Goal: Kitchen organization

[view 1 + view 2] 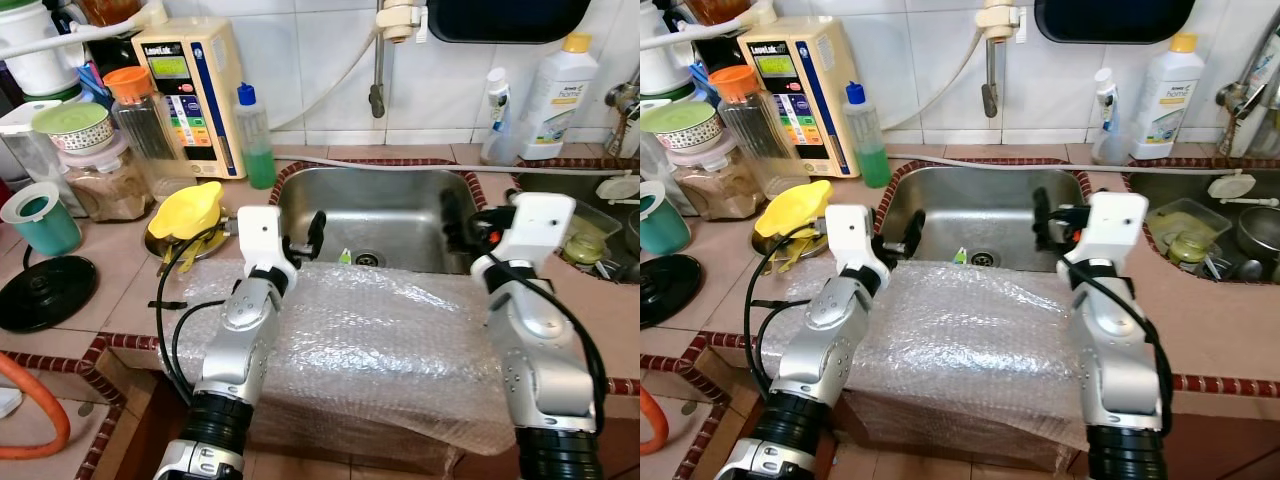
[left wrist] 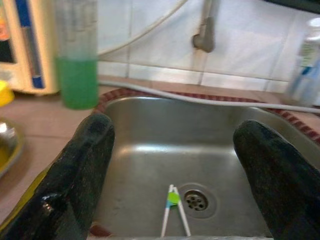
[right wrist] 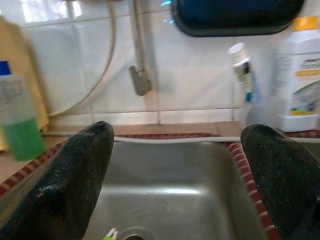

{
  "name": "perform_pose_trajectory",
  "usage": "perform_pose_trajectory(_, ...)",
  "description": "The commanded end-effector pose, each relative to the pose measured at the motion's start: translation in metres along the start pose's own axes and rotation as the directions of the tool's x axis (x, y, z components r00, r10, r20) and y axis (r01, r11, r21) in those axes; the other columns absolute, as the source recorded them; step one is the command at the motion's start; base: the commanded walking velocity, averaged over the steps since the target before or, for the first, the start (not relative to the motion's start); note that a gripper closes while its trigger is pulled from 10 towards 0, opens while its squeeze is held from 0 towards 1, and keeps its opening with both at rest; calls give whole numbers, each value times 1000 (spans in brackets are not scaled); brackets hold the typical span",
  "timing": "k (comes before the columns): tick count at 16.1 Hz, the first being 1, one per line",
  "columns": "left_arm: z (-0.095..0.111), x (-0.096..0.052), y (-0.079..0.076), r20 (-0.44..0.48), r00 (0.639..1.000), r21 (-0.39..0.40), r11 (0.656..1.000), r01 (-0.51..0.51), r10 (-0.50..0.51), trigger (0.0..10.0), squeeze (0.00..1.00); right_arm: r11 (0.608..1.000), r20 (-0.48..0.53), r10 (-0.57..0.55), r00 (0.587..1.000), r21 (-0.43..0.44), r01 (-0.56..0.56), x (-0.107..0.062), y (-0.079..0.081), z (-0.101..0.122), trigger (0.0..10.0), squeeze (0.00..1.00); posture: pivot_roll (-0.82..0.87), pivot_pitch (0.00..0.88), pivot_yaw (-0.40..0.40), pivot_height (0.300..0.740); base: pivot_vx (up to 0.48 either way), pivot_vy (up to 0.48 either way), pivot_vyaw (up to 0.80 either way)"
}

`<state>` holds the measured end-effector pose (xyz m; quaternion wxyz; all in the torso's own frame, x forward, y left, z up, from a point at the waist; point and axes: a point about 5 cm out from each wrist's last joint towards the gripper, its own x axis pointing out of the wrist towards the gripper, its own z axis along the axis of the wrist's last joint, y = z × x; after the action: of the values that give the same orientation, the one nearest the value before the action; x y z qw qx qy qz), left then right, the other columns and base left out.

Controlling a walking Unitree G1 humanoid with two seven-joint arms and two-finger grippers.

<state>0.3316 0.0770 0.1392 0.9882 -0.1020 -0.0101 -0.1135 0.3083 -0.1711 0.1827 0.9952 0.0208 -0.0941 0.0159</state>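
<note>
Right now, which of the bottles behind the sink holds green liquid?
The clear bottle with the blue cap, left of the sink beside the beige machine. The right-hand bottles are white.

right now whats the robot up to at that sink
The robot stands at a kitchen counter with both arms stretched over a sheet of bubble wrap draped on the counter's front edge. The left gripper and right gripper both hover open near the front rim of the steel sink, holding nothing. A pair of chopsticks lies by the drain. A bottle of green liquid stands on the counter to the left of the sink.
</note>
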Motion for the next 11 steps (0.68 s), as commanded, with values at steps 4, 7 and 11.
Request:
perform_pose_trajectory(4, 10, 3, 8, 25, 1000, 26, 1000, -11, 10, 10000, 0, 1000, 9, 29, 1000, -2, -29, 8, 8, 3, 10000, 0, -46, 0, 72, 740, 0, 0, 0)
perform_pose_trajectory(7, 16, 6, 5, 43, 999, -1, 1000, -6, 6, 10000, 0, 999, 20, 38, 999, -3, -38, 11, 9, 6, 10000, 0, -45, 0, 64, 740, 0, 0, 0)
perform_pose_trajectory(11, 15, 7, 3, 38, 999, 20, 1000, 9, -9, 10000, 0, 999, 23, 37, 999, 4, -37, 11, 12, 6, 10000, 0, -53, 0, 69, 740, 0, 0, 0)
